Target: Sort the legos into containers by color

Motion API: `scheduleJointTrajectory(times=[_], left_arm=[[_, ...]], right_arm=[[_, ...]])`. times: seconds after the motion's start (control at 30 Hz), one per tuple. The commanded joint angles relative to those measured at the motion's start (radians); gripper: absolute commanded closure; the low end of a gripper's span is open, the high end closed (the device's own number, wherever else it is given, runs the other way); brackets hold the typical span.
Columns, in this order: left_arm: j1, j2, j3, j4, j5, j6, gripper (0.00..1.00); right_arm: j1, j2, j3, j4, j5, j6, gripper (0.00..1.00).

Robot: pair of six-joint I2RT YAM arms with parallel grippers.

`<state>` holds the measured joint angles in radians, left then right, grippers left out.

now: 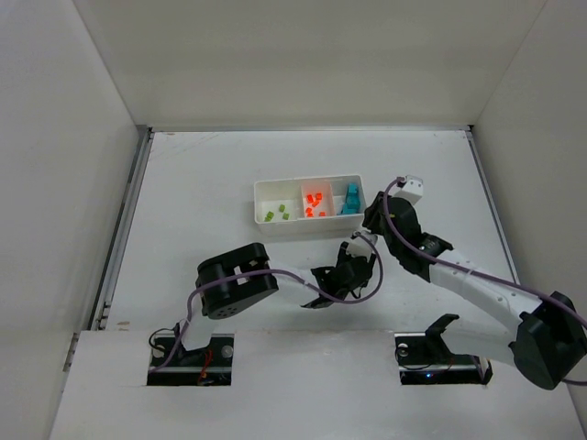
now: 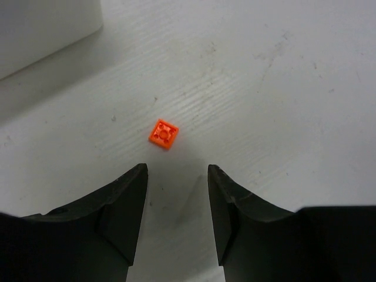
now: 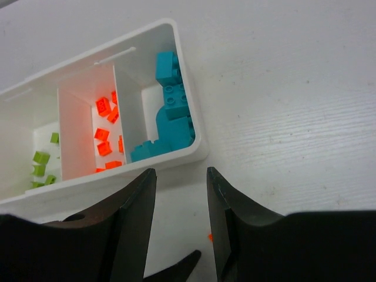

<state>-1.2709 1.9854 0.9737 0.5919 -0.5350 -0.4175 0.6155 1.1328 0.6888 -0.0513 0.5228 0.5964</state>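
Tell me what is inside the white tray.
The tray holds green bricks in its left compartment, orange bricks in the middle, teal bricks on the right. Anything beneath the teal bricks is covered.

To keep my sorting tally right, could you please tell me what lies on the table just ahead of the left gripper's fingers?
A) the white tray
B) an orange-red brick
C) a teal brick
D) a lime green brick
B: the left wrist view shows a single orange-red brick lying flat on the table just beyond the left gripper, whose jaws stand apart and do not touch it.
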Motion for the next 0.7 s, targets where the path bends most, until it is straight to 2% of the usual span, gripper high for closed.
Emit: scheduleJointTrajectory(times=[0.0, 0.5, 0.67], left_arm=[[0.017, 0.036, 0.071, -0.055, 0.003, 0.046, 0.58], [0.064, 0.089, 0.105, -0.072, -0.002, 0.115, 0.58], [0.066, 0.095, 0.109, -0.058, 0.004, 0.144, 0.61]], right_arm=[[-0.009, -0.031, -0.017, 0.062, -0.026, 0.014, 0.54], [-0.076, -0.123, -0.058, 0.056, -0.038, 0.023, 0.54], [-0.116, -0.137, -0.051, 0.036, -0.069, 0.049, 0.54]])
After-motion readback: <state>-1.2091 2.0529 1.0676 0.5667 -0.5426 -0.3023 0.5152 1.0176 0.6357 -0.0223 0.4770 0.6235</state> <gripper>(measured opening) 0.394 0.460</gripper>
